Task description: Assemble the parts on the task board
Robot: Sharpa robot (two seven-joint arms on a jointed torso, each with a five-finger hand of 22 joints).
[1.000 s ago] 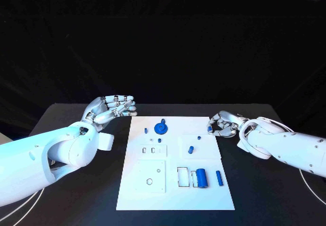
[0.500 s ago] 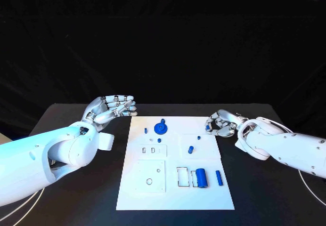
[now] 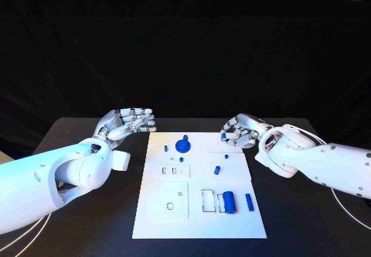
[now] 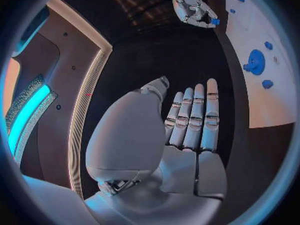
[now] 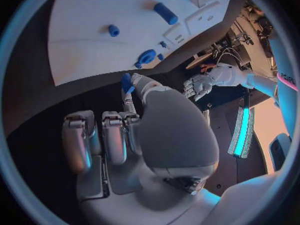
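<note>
— Two silver hands are up over the black surface [image 3: 93,214]. What is the right hand [image 3: 238,131] doing?

— It pinches a small blue part [image 3: 224,136] in its fingers [image 3: 232,140]. You can see the blue bit at the fingertips in the right wrist view too [image 5: 127,81]. The hand is over the far right corner of the white task board [image 3: 232,219].

— And the left hand [image 3: 127,123]?

— It holds nothing. Its fingers [image 3: 141,121] are curled a bit but apart, palm up. It is off the board, just beside the far left corner.

— Where are the other blue parts?

— On the board, between the two hands, sits a round blue wheel [image 3: 183,145]. A little blue peg [image 3: 165,148] stands next to it, on the left hand's side. A tiny blue dot [image 3: 181,159] lies just nearer than the wheel. Nearer than the right fingers are a small stud [image 3: 227,157] and a short blue pill [image 3: 217,171].

— Anything far from the fingers?

— Yes. Well away from both hands, near the front of the board, a fat blue cylinder [image 3: 229,202] lies beside a thin blue rod [image 3: 249,202]. The cylinder lies next to a dark-edged slot [image 3: 208,201].

— Does any hand touch the board?

— No, the right one is up above it. The left one is apart from it.
</note>
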